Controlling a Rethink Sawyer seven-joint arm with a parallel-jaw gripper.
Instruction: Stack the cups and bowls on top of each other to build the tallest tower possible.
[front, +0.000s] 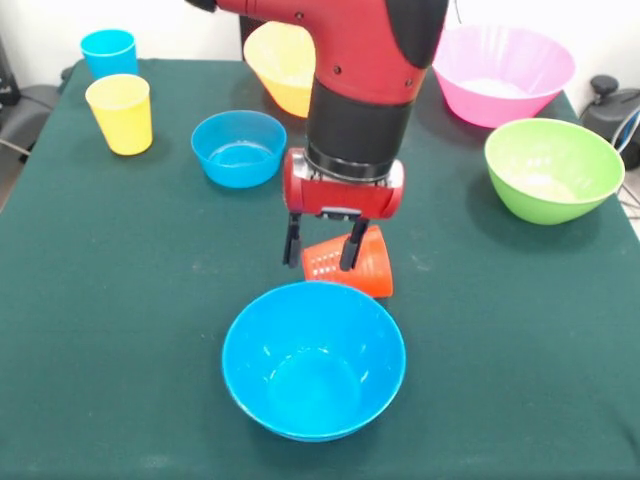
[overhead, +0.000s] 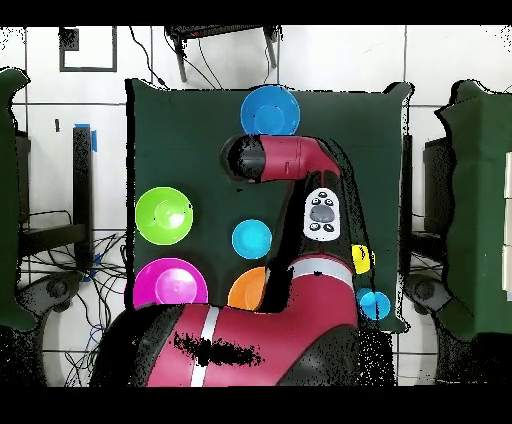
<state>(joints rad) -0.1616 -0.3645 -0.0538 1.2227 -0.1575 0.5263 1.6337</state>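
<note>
Fingers (front: 353, 247) of my gripper (front: 322, 243) are hanging apart, two thin black prongs straddling the base end of the orange-red cup (front: 352, 262), which is lying on its side with its ribbed wall showing; I cannot tell whether the prongs are actually touching it, and nothing is lifted. I am seeing the cup resting on the dark green table cloth (front: 120, 300), just behind the medium blue bowl (front: 314, 360), a smooth, glossy, round plastic shell that is sitting upright and holding nothing.

Moving outward, I am looking at a smaller blue bowl (front: 239, 148) sitting upright to the cup's far left in the front view, also bare inside. Beyond it, the yellow cup (front: 121, 113) and the sky blue cup (front: 109, 52) are standing upright near each other, plain tapered tumblers.

On the other side, the green bowl (front: 553, 168) is sitting open with only a pale sheen in its bottom, and the large pink bowl (front: 502, 74) is standing behind it. The yellow-orange bowl (front: 281, 65) is partly hidden behind the red and black arm (front: 365, 70). From overhead, the arm is covering the cup entirely.
</note>
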